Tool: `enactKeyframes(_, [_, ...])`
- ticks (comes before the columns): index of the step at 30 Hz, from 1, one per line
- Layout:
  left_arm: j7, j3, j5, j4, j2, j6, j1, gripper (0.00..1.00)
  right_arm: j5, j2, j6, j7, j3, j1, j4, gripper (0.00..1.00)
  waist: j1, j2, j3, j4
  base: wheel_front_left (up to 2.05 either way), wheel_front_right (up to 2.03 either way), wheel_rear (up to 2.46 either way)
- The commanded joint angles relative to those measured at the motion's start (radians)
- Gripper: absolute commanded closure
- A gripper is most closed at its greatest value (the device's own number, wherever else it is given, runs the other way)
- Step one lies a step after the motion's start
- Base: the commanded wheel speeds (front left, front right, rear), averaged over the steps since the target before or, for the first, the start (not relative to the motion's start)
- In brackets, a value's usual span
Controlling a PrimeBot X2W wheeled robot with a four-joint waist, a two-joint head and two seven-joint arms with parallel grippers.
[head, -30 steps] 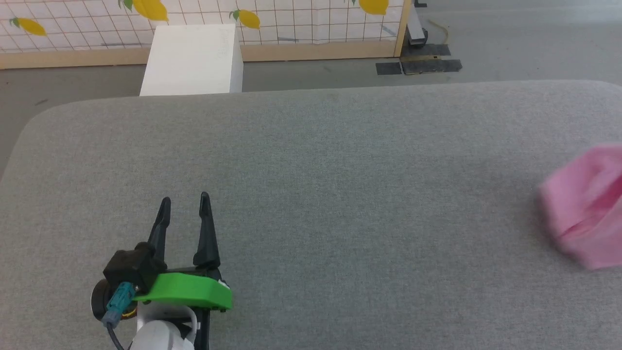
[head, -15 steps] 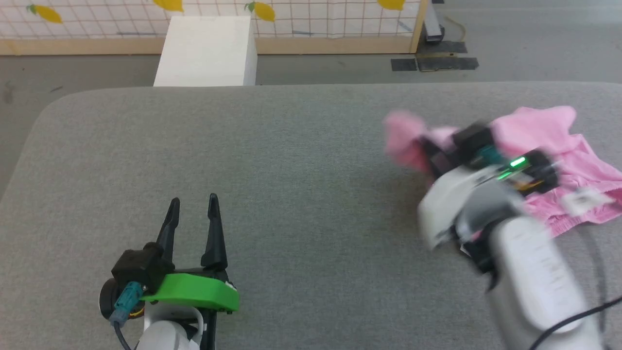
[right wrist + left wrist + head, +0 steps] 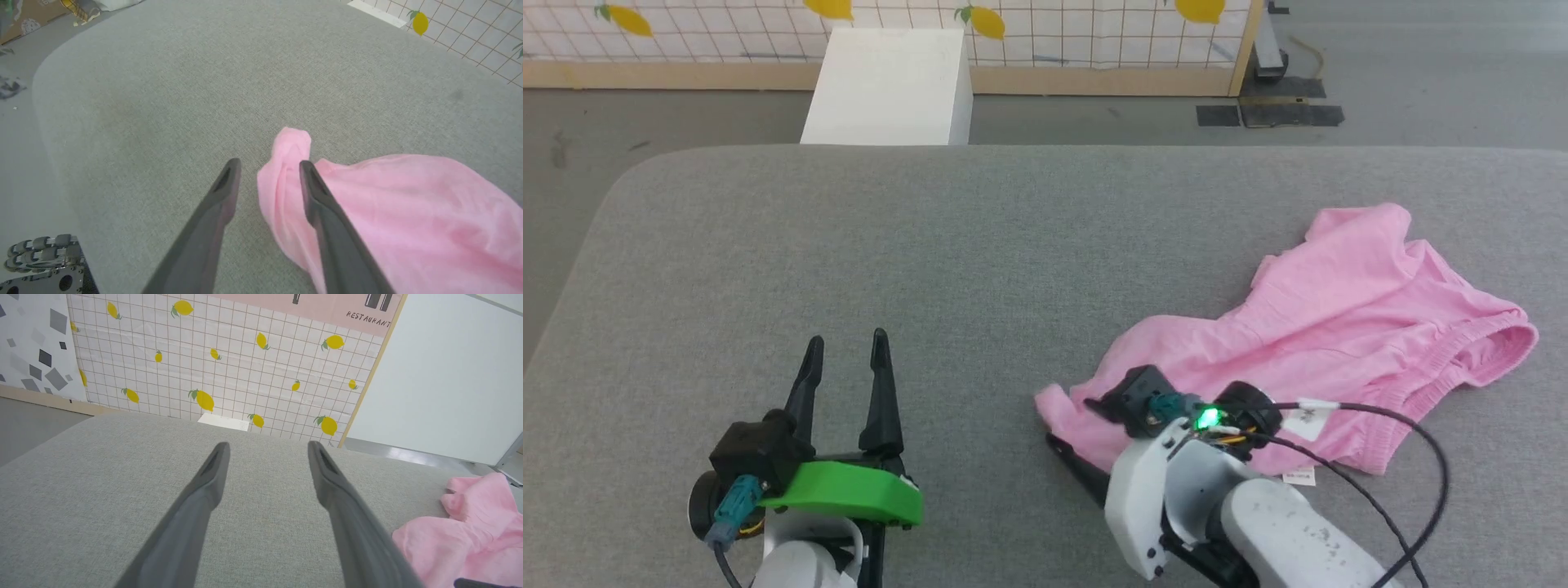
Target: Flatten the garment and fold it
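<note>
The light-pink garment (image 3: 1339,327) lies crumpled and partly spread on the right half of the grey table (image 3: 1013,245), with a white label (image 3: 1308,411) near its front hem. In the right wrist view, my right gripper (image 3: 269,163) stands open at the garment's (image 3: 388,212) left corner. A bunched fold of fabric lies between its fingers, touching the right one. One dark finger (image 3: 1078,467) shows beside the corner in the head view. My left gripper (image 3: 845,339) rests open over bare table at the lower left, well clear of the garment (image 3: 470,531).
A white box (image 3: 890,86) stands on the floor behind the table, before a lemon-patterned partition (image 3: 1054,24). A black cable (image 3: 1417,437) loops from my right wrist over the garment's front hem. The table's rounded left edge (image 3: 580,245) is near my left arm.
My right arm has come in from the right, dragging the garment leftward onto the table. Its fingers have parted at the fabric's left corner. The left gripper stays put; the camera has shifted slightly.
</note>
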Motion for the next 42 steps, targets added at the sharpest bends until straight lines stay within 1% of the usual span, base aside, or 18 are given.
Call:
enactKeyframes(1, [-0.004,0.005,-0.004,0.003,-0.002,-0.003,0.005,0.00,0.025,-0.014,-0.001,-0.015,-0.004,0.013,-0.022,0.00,0.0000,0.0000,-0.011,-0.010,0.00,0.00,0.00])
enactKeyframes(5, [-0.004,0.011,-0.005,0.005,-0.002,-0.009,0.016,0.00,0.084,-0.050,-0.001,-0.061,-0.059,0.053,-0.124,0.00,0.0000,0.0000,-0.029,-0.028,0.00,0.00,0.00])
enactKeyframes(7, [-0.004,0.014,-0.005,0.005,-0.002,-0.012,0.024,0.00,0.107,-0.062,-0.001,-0.089,-0.123,0.095,-0.194,0.00,0.0000,0.0000,-0.039,-0.040,0.00,0.00,0.00])
enactKeyframes(11, [-0.004,0.021,-0.005,0.007,-0.002,-0.018,0.037,0.00,0.084,-0.060,-0.001,-0.136,-0.290,0.198,-0.302,0.00,0.0000,0.0000,-0.057,-0.061,0.00,0.00,0.00])
enactKeyframes(14, [-0.004,0.021,-0.002,0.007,-0.002,-0.023,0.041,0.00,0.034,-0.049,-0.001,-0.168,-0.392,0.272,-0.361,0.00,0.0000,0.0000,-0.063,-0.077,0.00,0.00,0.00])
enactKeyframes(17, [-0.004,0.016,0.002,0.010,-0.002,-0.030,0.039,0.00,-0.048,-0.040,-0.001,-0.187,-0.491,0.344,-0.381,0.00,0.0000,0.0000,-0.061,-0.090,0.00,0.00,0.00])
enactKeyframes(20, [-0.004,0.000,0.006,0.026,-0.002,-0.041,0.034,0.00,-0.109,-0.017,-0.001,-0.199,-0.565,0.396,-0.370,0.00,0.0000,0.0000,-0.061,-0.101,0.00,0.00,0.00])
enactKeyframes(24, [0.003,-0.073,0.020,0.094,-0.002,-0.067,0.023,0.00,-0.162,0.013,-0.001,-0.214,-0.629,0.442,-0.350,0.00,0.0000,0.0000,-0.054,-0.116,0.00,0.00,0.00])
enactKeyframes(26, [0.043,-0.125,0.021,0.133,-0.002,-0.072,0.004,0.00,-0.170,0.026,-0.001,-0.215,-0.641,0.453,-0.345,0.00,0.0000,0.0000,-0.048,-0.124,0.00,0.00,0.00])
enactKeyframes(27, [0.078,-0.148,0.017,0.154,-0.002,-0.066,-0.008,0.00,-0.169,0.032,-0.001,-0.216,-0.645,0.455,-0.343,0.00,0.0000,0.0000,-0.045,-0.128,0.00,0.00,0.00])
enactKeyframes(29, [0.146,-0.185,0.007,0.186,-0.002,-0.045,-0.035,0.00,-0.168,0.039,-0.001,-0.217,-0.644,0.453,-0.342,0.00,0.0000,0.0000,-0.038,-0.137,0.00,0.00,0.00])
enactKeyframes(33, [0.282,-0.223,-0.020,0.231,-0.002,0.015,-0.099,0.00,-0.166,0.047,-0.001,-0.216,-0.635,0.438,-0.339,0.00,0.0000,0.0000,-0.024,-0.152,0.00,0.00,0.00])
enactKeyframes(35, [0.360,-0.235,-0.007,0.257,-0.001,0.042,-0.130,0.00,-0.163,0.049,-0.001,-0.215,-0.630,0.431,-0.337,0.00,0.0000,0.0000,-0.018,-0.158,0.00,0.00,0.00])
enactKeyframes(39, [0.519,-0.264,0.026,0.311,0.023,0.067,-0.179,0.00,-0.158,0.052,-0.001,-0.216,-0.615,0.417,-0.333,0.00,0.0000,0.0000,-0.006,-0.170,0.00,0.00,0.00])
enactKeyframes(41, [0.593,-0.275,0.046,0.334,0.039,0.087,-0.191,0.00,-0.154,0.053,-0.001,-0.215,-0.609,0.412,-0.333,0.00,0.0000,0.0000,-0.002,-0.177,0.00,0.00,0.00])
enactKeyframes(42, [0.613,-0.276,0.053,0.337,0.044,0.098,-0.196,0.00,-0.153,0.054,-0.001,-0.215,-0.607,0.411,-0.332,0.00,0.0000,0.0000,0.000,-0.179,0.00,0.00,0.00])
